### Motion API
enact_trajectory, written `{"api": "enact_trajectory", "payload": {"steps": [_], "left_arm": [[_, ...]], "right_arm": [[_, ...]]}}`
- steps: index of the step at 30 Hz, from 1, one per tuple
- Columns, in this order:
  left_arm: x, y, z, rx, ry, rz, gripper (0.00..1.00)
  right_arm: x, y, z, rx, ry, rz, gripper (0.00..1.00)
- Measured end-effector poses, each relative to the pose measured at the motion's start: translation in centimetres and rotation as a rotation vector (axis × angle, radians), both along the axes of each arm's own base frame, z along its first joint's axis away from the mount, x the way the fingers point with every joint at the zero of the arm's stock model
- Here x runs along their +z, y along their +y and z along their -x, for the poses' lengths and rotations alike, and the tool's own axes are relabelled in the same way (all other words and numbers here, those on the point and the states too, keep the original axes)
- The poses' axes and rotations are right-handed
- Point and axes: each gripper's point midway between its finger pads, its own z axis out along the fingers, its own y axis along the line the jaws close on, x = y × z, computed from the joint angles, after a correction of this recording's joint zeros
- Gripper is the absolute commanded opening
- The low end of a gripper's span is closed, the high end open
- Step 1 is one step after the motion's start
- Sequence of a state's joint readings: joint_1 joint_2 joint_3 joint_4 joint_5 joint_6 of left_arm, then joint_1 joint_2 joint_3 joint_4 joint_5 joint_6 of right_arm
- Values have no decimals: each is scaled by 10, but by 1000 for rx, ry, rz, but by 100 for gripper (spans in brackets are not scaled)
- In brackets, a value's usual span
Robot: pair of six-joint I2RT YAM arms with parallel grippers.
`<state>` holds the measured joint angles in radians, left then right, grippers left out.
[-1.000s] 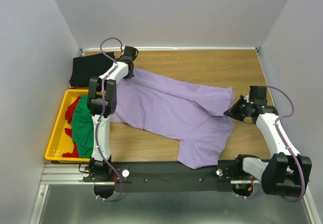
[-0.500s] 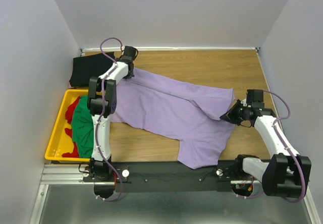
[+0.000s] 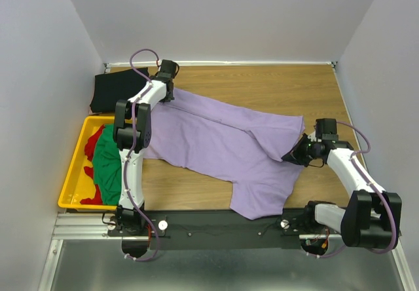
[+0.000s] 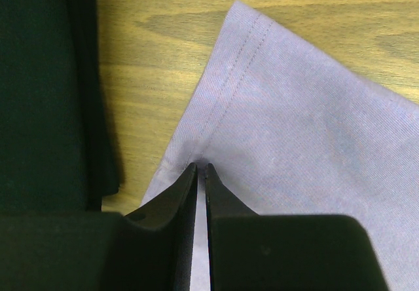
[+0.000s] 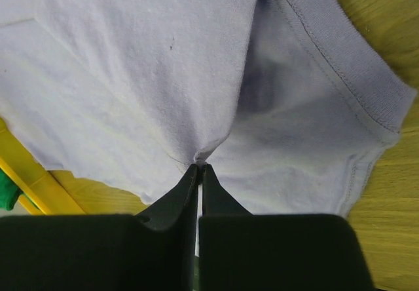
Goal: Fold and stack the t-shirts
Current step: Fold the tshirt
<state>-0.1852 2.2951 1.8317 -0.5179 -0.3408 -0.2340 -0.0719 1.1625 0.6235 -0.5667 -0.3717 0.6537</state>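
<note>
Wood-grain tabletop (image 3: 262, 84) carries your lavender t-shirt (image 3: 216, 140), sprawled unfolded across its middle. Your left gripper (image 4: 201, 166) is clamped on its hem corner, and your right gripper (image 5: 198, 166) is pinched on a bunched fold. One black t-shirt (image 3: 114, 91) looks folded at the far-left corner. One green t-shirt (image 3: 108, 166) and one red t-shirt (image 3: 97, 137) lie heaped in the single yellow crate (image 3: 71, 179). Likely three of four remain to fold.
</note>
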Motion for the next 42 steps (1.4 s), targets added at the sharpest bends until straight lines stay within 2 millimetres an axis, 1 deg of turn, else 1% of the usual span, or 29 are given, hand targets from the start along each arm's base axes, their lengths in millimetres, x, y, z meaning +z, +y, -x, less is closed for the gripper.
{"api": "enact_trajectory", "payload": {"steps": [7, 8, 9, 12, 13, 15, 17, 18, 20, 22, 24, 25, 27, 28, 30, 31, 33, 36, 39, 42], "left_arm": [[0, 0, 0, 0, 0, 0, 16], [0, 0, 0, 0, 0, 0, 17], [0, 0, 0, 0, 0, 0, 17], [0, 0, 0, 0, 0, 0, 17], [0, 0, 0, 0, 0, 1, 17], [0, 0, 0, -1, 0, 0, 16], [0, 0, 0, -1, 0, 0, 17], [0, 0, 0, -1, 0, 0, 16], [0, 0, 0, -1, 0, 0, 17], [0, 0, 0, -1, -1, 0, 16], [0, 0, 0, -1, -1, 0, 17], [0, 1, 0, 0, -1, 0, 17], [0, 1, -1, 0, -2, 0, 16], [0, 1, -1, 1, -3, 0, 17], [0, 1, -1, 1, -3, 0, 17], [0, 1, -1, 1, -3, 0, 17], [0, 3, -1, 4, -3, 0, 17], [-1, 3, -2, 4, -4, 0, 17], [-1, 3, -2, 2, -4, -2, 17], [-1, 3, -3, 1, -6, -1, 17]], "right_arm": [[0, 5, 1, 16, -1, -6, 10], [0, 7, 1, 22, -1, -8, 14], [0, 9, 2, 29, -1, -10, 22], [0, 13, 3, 43, 2, -13, 29], [0, 14, 4, 52, 2, -10, 37], [1, 9, -1, 48, -2, 23, 46], [9, -2, -14, 30, -31, 89, 55], [15, -8, -23, 19, -58, 123, 55], [33, -23, -50, -8, -121, 200, 55], [46, -37, -75, -39, -179, 257, 54], [52, -55, -100, -84, -222, 299, 54], [52, -62, -107, -104, -233, 313, 54], [47, -84, -126, -148, -248, 343, 53], [42, -92, -134, -163, -248, 352, 51], [30, -103, -145, -174, -237, 362, 50], [21, -108, -153, -170, -237, 369, 44], [6, -113, -159, -165, -224, 365, 40], [-16, -114, -165, -143, -205, 332, 40], [-25, -120, -170, -149, -209, 304, 37], [-22, -123, -178, -154, -246, 278, 37]]}}
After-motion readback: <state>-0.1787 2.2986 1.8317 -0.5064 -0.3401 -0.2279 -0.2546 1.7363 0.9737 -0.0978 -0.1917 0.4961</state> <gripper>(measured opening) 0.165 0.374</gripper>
